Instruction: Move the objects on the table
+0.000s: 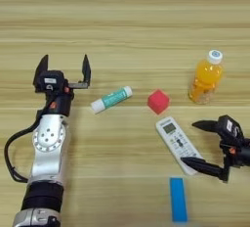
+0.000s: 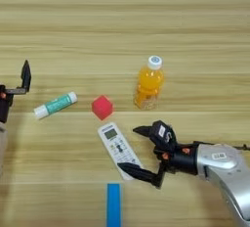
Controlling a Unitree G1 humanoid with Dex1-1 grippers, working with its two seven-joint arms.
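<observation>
The white remote [image 1: 175,139] lies slanted on the table [image 1: 122,20], just in front of the small red cube [image 1: 158,102]. My right gripper [image 1: 189,143] is open around the remote's near right end, with one finger right of it and the other fingertip [image 2: 122,166] at its near end. The orange juice bottle [image 1: 206,77] stands upright behind that gripper. A green-and-white tube [image 1: 111,99] lies left of the cube. My left gripper [image 1: 65,60] is held open left of the tube, with nothing between its fingers. A flat blue block [image 1: 178,199] lies near the front edge.
The left arm's silver forearm [image 1: 48,147] and a black cable run down the left side to the front edge. The right forearm [image 2: 222,165] comes in from the lower right.
</observation>
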